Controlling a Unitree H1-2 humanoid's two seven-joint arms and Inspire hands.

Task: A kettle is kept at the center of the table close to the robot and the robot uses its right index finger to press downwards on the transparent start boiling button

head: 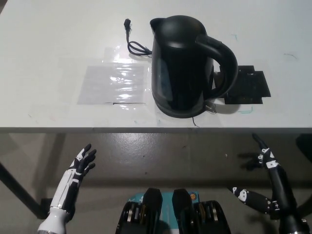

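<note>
Your white left hand (80, 165) hangs released, fingers spread, below the bench (48, 39) edge and left of the kettle (183, 68), resting out of the job. The glossy black, rounded kettle stands near the edge, handle turned right, presumably to bring its start button (210, 107) within reach. Right of it, below the edge, your black right hand (265, 158) holds nothing, one finger extended.

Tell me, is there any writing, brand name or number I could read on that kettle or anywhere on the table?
None can be read.
The black kettle: no brand, label or number shows on its body, lid or handle.
The white table: only faint scuffs and small coloured marks, not letters.
The clear plastic sheet and black mat: no text visible.
</note>
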